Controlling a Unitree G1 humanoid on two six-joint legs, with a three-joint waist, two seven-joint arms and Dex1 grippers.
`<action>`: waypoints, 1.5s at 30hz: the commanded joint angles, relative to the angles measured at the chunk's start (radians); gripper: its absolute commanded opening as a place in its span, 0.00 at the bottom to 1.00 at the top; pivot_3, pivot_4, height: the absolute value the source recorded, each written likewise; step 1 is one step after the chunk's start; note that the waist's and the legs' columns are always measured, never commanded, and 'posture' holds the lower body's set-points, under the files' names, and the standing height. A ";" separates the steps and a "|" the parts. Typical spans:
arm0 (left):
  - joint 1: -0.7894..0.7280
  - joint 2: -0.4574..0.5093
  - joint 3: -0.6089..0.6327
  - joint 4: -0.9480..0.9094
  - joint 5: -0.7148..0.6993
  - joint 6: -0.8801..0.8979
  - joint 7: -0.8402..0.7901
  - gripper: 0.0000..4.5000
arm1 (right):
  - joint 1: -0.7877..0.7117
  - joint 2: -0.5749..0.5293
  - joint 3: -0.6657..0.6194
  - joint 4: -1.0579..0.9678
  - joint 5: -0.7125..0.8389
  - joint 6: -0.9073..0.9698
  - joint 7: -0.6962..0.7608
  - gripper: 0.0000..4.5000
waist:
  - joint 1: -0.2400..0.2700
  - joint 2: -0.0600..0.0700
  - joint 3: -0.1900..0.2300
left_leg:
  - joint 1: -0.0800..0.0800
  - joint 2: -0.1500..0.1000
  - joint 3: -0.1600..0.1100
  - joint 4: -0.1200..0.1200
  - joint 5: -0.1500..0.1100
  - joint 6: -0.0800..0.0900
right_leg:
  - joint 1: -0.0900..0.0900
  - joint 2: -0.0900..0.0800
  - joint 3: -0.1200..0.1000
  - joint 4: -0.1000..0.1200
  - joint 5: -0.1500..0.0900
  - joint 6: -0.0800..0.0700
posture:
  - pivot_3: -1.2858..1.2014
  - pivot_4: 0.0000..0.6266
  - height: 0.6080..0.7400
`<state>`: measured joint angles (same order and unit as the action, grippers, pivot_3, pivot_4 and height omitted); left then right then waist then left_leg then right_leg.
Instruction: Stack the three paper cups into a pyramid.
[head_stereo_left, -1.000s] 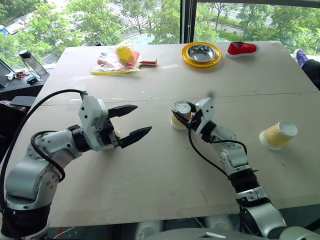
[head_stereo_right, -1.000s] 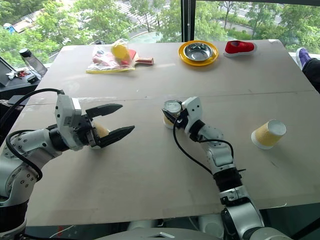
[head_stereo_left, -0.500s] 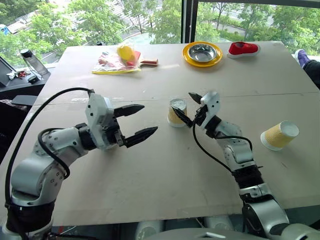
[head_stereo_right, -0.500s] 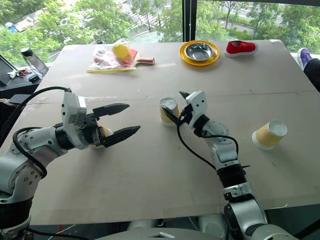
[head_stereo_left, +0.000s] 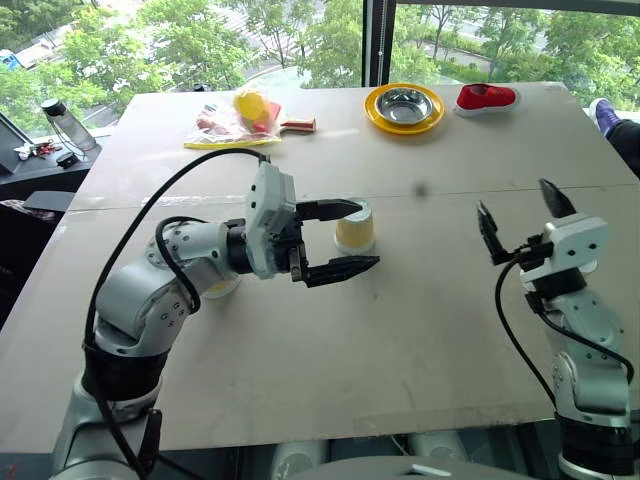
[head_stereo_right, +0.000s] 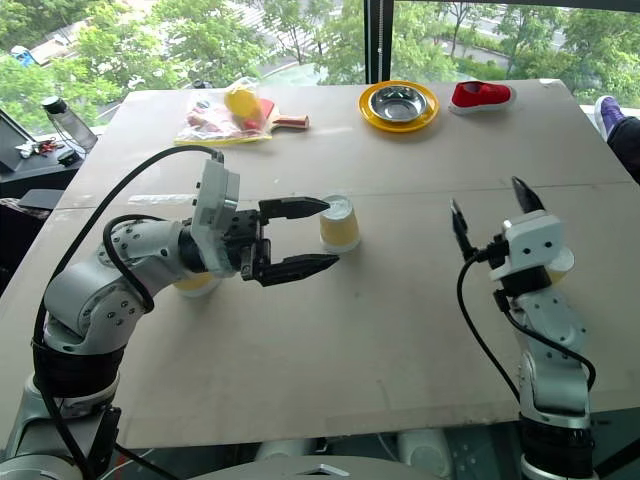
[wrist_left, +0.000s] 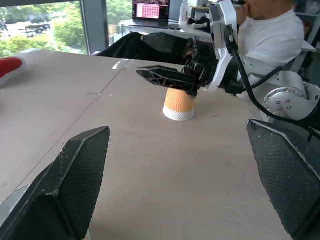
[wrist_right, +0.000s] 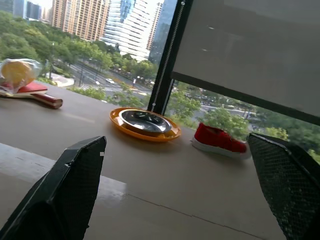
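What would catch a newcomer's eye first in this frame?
The left gripper stands open at mid-table, its fingers reaching towards an upside-down cup. The right gripper is open too, raised in the air over the table's right side. At the far edge, a yellow-rimmed bowl sits beside a red shoe.
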<state>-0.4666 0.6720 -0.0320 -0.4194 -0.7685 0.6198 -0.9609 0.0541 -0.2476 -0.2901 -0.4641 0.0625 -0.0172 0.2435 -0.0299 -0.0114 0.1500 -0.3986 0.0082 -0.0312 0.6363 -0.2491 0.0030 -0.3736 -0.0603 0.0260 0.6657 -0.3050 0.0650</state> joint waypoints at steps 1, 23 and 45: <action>-0.032 -0.013 -0.021 0.025 0.023 -0.038 -0.052 1.00 | 0.065 0.015 -0.074 -0.084 -0.033 0.009 -0.081 0.99 | -0.001 0.000 0.000 | 0.000 0.000 0.000 0.000 0.000 0.000 | 0.000 0.000 0.000 0.000 0.000 0.000 | 0.52 0.24 1.00; -0.046 -0.021 -0.018 0.035 0.063 -0.057 -0.097 1.00 | 0.107 0.130 -0.097 0.013 0.106 0.138 -0.177 0.99 | -0.005 0.000 0.000 | 0.001 0.001 0.002 0.002 -0.001 0.003 | 0.000 0.001 0.003 0.003 0.000 0.000 | 0.52 0.24 1.00; 0.083 0.030 0.066 -0.020 0.108 -0.024 0.053 1.00 | -0.087 0.003 0.181 0.009 0.155 0.276 -0.001 0.47 | -0.012 0.000 0.000 | 0.002 0.002 0.002 0.005 -0.002 0.003 | -0.001 0.002 0.004 0.006 0.000 0.000 | 0.52 0.24 1.00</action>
<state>-0.4023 0.6831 -0.0035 -0.3930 -0.6758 0.5982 -0.9267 -0.0098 -0.2302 -0.1411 -0.4213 0.2145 0.2429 0.2115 -0.0414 -0.0113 0.1500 -0.3969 0.0100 -0.0291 0.6415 -0.2510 0.0066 -0.3743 -0.0579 0.0300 0.6722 -0.3051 0.0648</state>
